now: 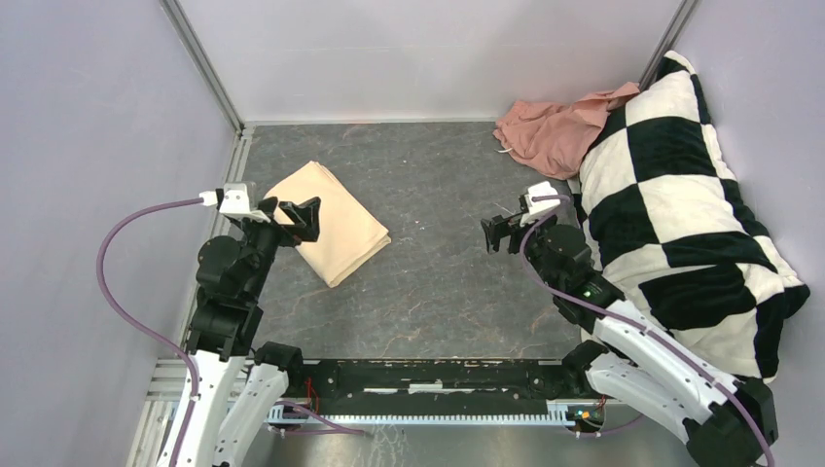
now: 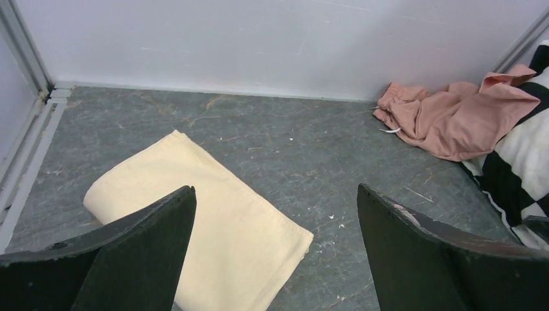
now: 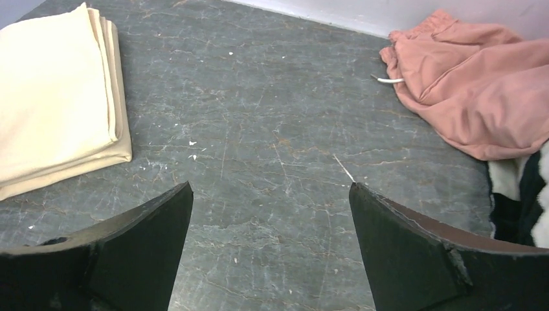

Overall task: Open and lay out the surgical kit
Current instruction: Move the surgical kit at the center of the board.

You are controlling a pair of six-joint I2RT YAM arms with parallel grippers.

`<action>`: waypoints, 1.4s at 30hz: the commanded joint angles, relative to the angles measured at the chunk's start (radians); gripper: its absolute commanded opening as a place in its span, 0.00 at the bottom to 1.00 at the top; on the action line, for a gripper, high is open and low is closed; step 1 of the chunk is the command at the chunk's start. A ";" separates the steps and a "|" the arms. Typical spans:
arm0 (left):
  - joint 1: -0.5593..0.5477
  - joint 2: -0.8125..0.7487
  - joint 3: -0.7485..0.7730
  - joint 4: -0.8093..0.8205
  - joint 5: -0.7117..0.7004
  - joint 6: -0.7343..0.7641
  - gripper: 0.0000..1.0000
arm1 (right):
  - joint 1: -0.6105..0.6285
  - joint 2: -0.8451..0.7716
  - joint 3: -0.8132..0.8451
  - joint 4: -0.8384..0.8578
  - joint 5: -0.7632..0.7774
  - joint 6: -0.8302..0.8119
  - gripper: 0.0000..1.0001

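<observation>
Though jaws wide apart, left pincer [image 2: 275, 194] and right pincer [image 3: 270, 188] empty.

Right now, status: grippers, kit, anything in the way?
Left gripper, right gripper: open, empty. Beige wrap folded shut, left side. Pink cloth, checkered cushion far right, not blocking.

From my seat, the folded cloth wrap [image 1: 336, 229] lies on the left half of the table [image 1: 438, 292]. It is turned cornerwise, with one corner toward the back-left. My left gripper [image 1: 304, 220] hangs over its near-left edge (whether it touches, I cannot tell from above). The right gripper [image 1: 498, 233] stands right of centre, well apart from the wrap, with bare table between them. Behind it, toward the back-right corner, a crumpled cloth [image 1: 550, 126] lies on the table. Its right side rests against a big cushion [image 1: 681, 214], which runs along the right side from back to front.
</observation>
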 commanded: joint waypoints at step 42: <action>-0.025 0.485 0.111 -0.240 -0.037 -0.221 1.00 | 0.154 1.138 0.460 0.538 -0.517 0.423 0.93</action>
